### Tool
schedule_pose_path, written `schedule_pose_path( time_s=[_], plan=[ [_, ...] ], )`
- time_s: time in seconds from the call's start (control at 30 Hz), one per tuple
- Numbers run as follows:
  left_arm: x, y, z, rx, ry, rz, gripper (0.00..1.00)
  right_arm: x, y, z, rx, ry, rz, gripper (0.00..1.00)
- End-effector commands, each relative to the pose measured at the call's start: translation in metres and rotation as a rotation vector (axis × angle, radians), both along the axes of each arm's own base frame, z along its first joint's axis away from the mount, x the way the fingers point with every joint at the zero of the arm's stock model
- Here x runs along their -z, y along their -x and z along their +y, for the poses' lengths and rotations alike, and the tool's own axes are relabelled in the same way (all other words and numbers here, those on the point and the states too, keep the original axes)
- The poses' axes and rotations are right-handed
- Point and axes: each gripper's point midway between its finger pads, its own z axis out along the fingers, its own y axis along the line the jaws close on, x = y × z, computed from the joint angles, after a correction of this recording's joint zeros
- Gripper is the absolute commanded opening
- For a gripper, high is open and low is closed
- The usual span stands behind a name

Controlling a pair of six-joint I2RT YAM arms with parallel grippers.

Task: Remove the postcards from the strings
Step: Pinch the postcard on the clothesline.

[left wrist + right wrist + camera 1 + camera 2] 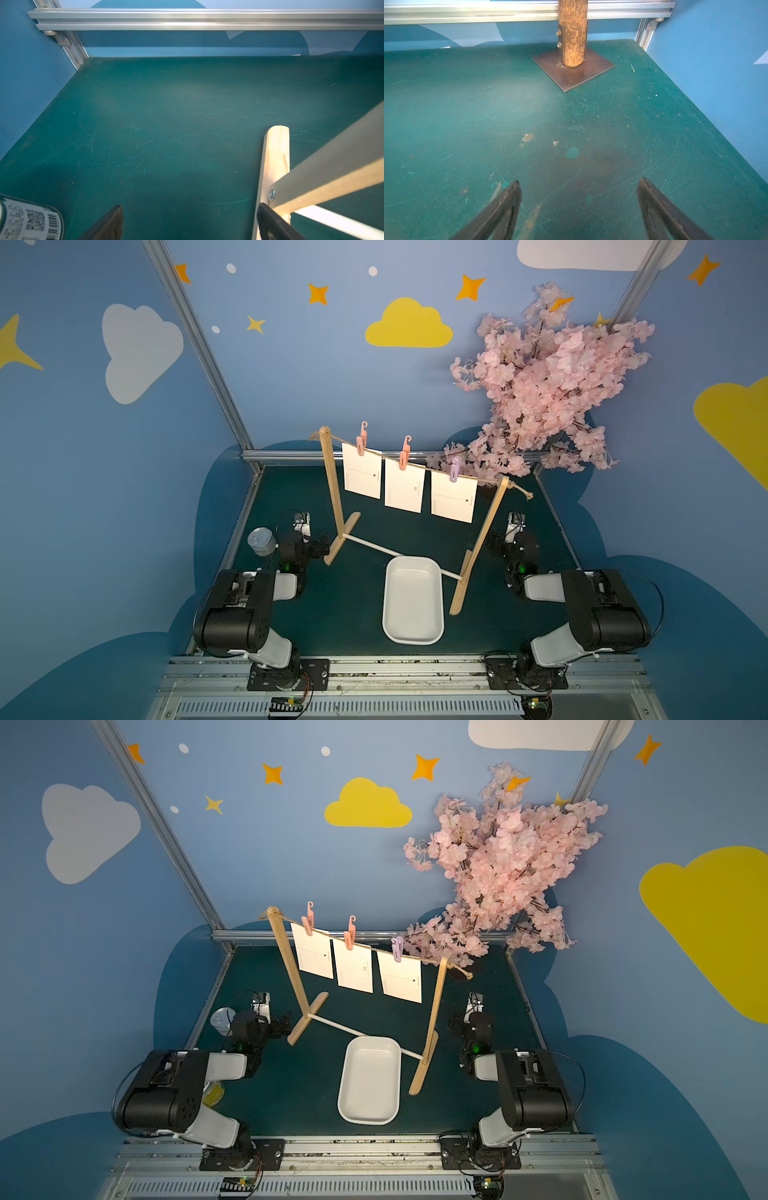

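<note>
Blue walls painted with clouds and stars enclose a dark green surface (pixel 345 605). At the far left a tin can (pixel 262 541) is stood beside the left arm, which is folded low with its elbow raised near the front rail. The left tool (pixel 190 207) is held just above the surface, fingers spread wide and gripping nothing, just beside the left foot of the wooden stand (pixel 332 489). Between the stand's two posts the strings (pixel 428 467) are stretched, sloping down to the right. The postcards (pixel 404 491) are hung from them side by side, each pinned by one of the clips (pixel 403 458). A white tray (pixel 411 601) is set in front. At the right, the right arm is folded likewise. The right tool (pixel 579 181) is held wide and empty over bare surface, pointed toward the trunk (pixel 573 41) of a pink blossom tree (pixel 548 377).
</note>
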Motion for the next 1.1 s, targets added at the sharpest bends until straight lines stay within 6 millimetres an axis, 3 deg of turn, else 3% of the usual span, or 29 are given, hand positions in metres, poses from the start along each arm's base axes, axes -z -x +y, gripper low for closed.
schedule_pose_path(
  time_s=[0.0, 1.0, 1.07],
  plan=[
    [-0.0083, -0.0052, 0.0004, 0.0, 0.009, -0.024, 0.99, -0.0064, -0.0024, -0.0001, -0.001, -0.003, -0.019, 0.88],
    [-0.0087, -0.0054, 0.0005, 0.003, 0.01, -0.024, 0.99, -0.0071, -0.003, 0.0, -0.001, -0.003, -0.02, 0.87],
    [-0.0094, -0.005, 0.0005, 0.001, 0.009, -0.028, 0.95, -0.0068, -0.0023, -0.0002, -0.001, -0.003, -0.02, 0.86]
  ],
)
